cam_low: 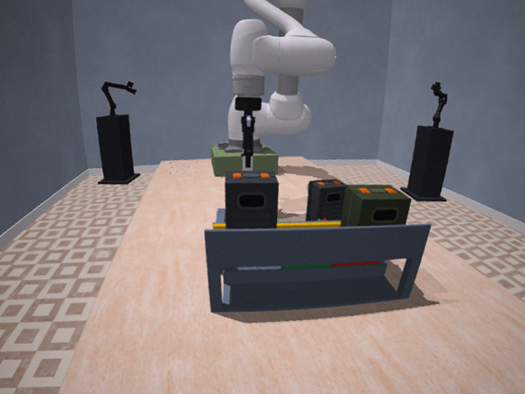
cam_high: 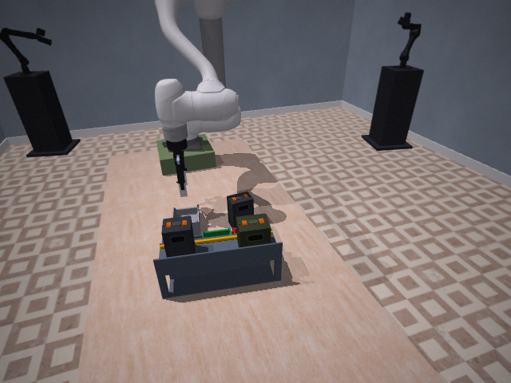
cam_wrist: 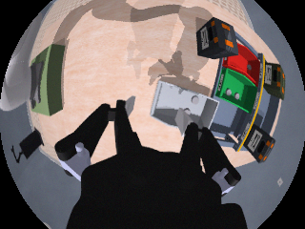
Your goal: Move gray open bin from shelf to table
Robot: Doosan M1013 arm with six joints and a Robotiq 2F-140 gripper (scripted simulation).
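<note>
pale wood surface [cam_high: 231, 329] [cam_low: 288, 364] [cam_wrist: 95, 62], blue-gray walls, checkered floor, pincer [cam_high: 183, 192] [cam_low: 247, 165] [cam_wrist: 155, 108] partly open and holding nothing, gray bin [cam_high: 186, 214] [cam_wrist: 177, 101] in front of the shelf [cam_high: 223, 267] [cam_low: 310, 245] [cam_wrist: 263, 76], in from the side edges, 2 round parts or more inside

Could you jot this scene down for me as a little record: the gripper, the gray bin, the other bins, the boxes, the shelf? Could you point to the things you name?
gripper: open, above the table, holding nothing [cam_high: 183, 190] [cam_low: 247, 163] [cam_wrist: 153, 111]
gray bin: tilt unclear, beside the shelf's open side, round parts inside [cam_wrist: 177, 111]
green bin: on the shelf, round parts inside [cam_wrist: 236, 91]
red bin: on the shelf, next to the green bin [cam_wrist: 239, 61]
boxes: two black, one olive, all with orange latches
shelf: blue-gray, standing on the table [cam_high: 218, 270] [cam_low: 315, 245]
</note>
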